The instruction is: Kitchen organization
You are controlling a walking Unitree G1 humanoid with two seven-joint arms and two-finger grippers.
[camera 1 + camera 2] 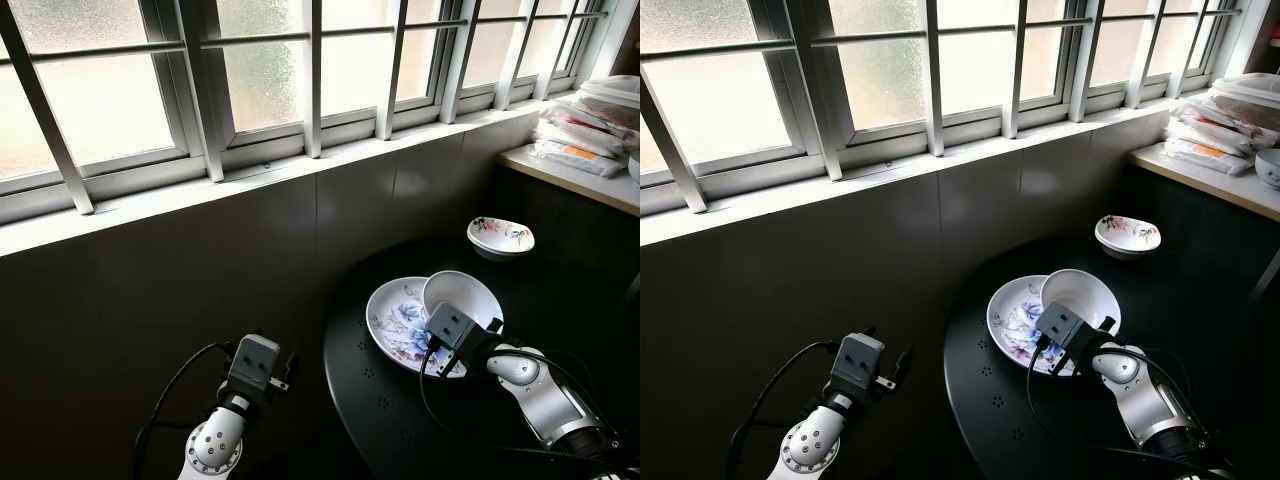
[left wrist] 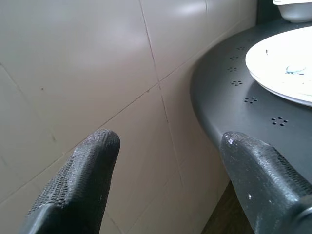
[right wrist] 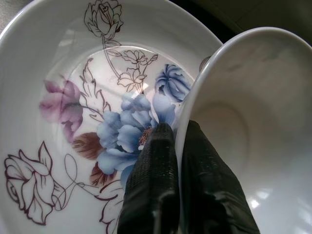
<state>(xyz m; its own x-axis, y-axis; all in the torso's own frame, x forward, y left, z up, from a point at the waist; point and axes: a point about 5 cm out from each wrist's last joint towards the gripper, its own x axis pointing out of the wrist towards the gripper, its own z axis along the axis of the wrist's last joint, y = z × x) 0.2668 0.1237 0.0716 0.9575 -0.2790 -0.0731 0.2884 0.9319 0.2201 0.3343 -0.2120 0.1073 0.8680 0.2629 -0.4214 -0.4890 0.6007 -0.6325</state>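
Observation:
A flowered white plate (image 1: 395, 318) lies on the round black table (image 1: 380, 420). Over the plate's right side a plain white bowl (image 1: 462, 296) is tilted, its rim pinched by my right gripper (image 3: 176, 131), which is shut on it. In the right wrist view the bowl (image 3: 243, 122) is tilted to the right of the plate's blue flowers (image 3: 131, 126). A small flowered bowl (image 1: 500, 237) sits farther back on the table. My left gripper (image 2: 168, 146) is open, off the table's left edge, facing the grey tiled wall (image 2: 97, 63); its wrist (image 1: 252, 365) is low at the left.
A barred window (image 1: 260, 80) with a sill runs along the wall behind the table. At the far right a counter (image 1: 580, 175) holds stacked packages (image 1: 585, 130) and dishes. The table edge (image 2: 214, 117) lies close to my left fingers.

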